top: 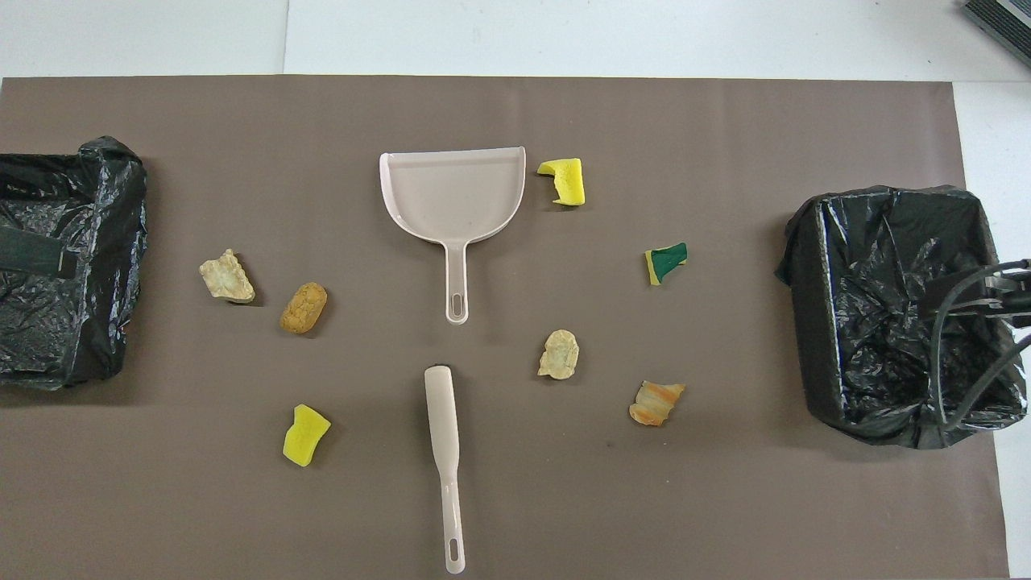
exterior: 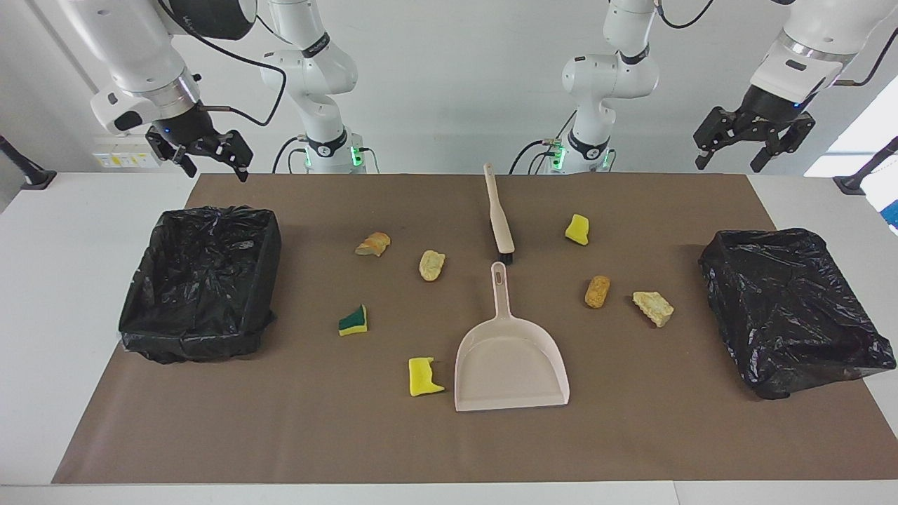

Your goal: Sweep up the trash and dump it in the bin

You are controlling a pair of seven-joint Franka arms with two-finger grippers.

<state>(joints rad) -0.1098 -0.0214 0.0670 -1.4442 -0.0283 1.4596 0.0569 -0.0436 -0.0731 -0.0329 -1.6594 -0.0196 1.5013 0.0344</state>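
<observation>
Several scraps of trash lie scattered on the brown mat: yellow sponge bits [exterior: 577, 229] [exterior: 423, 376], a green-and-yellow wedge [exterior: 353, 320] [top: 665, 263], tan chunks [exterior: 431, 265] [exterior: 653, 308] and orange-brown bread pieces [exterior: 373, 244] [exterior: 597, 291]. A black-lined bin [exterior: 263, 280] [top: 805, 306] stands at the right arm's end of the table, and a second bin [exterior: 793, 315] [top: 133, 242] at the left arm's end. My right gripper [exterior: 214, 165] hangs open and empty, high over the first bin. My left gripper [exterior: 729, 163] hangs open and empty, high over the second.
A beige dustpan [exterior: 511, 358] [top: 451, 193] lies mid-mat, handle toward the robots. A beige brush [exterior: 499, 217] [top: 445, 451] lies nearer the robots, its black bristles by the dustpan's handle. White tabletop borders the mat [exterior: 631, 435].
</observation>
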